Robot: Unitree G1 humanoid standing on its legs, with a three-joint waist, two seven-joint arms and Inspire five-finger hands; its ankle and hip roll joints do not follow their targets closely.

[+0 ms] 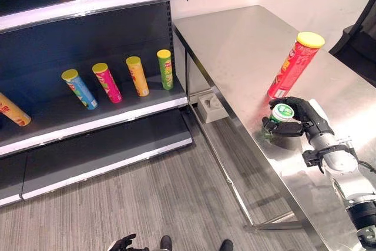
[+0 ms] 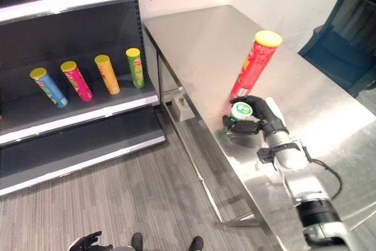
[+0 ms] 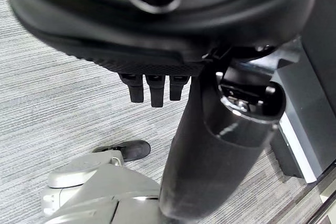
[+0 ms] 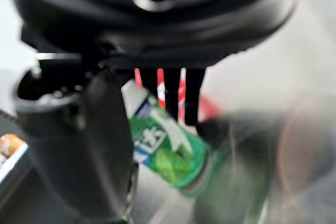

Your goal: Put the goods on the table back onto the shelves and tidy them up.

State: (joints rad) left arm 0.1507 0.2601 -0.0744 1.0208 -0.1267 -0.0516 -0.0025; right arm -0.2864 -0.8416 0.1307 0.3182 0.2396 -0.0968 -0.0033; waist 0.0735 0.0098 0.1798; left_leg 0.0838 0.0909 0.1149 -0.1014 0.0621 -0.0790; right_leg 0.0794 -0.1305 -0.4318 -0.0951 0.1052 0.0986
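A small green bottle with a white cap [image 1: 283, 113] stands upright near the steel table's [image 1: 247, 45] front edge. My right hand [image 1: 310, 120] is closing on it, fingers on one side and thumb on the other; the right wrist view shows the green bottle [image 4: 163, 148] between them. Just behind it stands a tall red can with a yellow lid [image 1: 294, 66], close to my fingers. My left hand [image 1: 122, 243] hangs low over the floor, relaxed and holding nothing.
The dark shelf unit's middle shelf [image 1: 100, 119] holds a blue can [image 1: 79, 88], pink can [image 1: 107, 82], orange can [image 1: 137, 76], green can [image 1: 165, 69] and another orange can [image 1: 12, 110]. A grey box [image 1: 211, 109] sits under the table. A dark chair [image 2: 346, 45] stands beyond the table.
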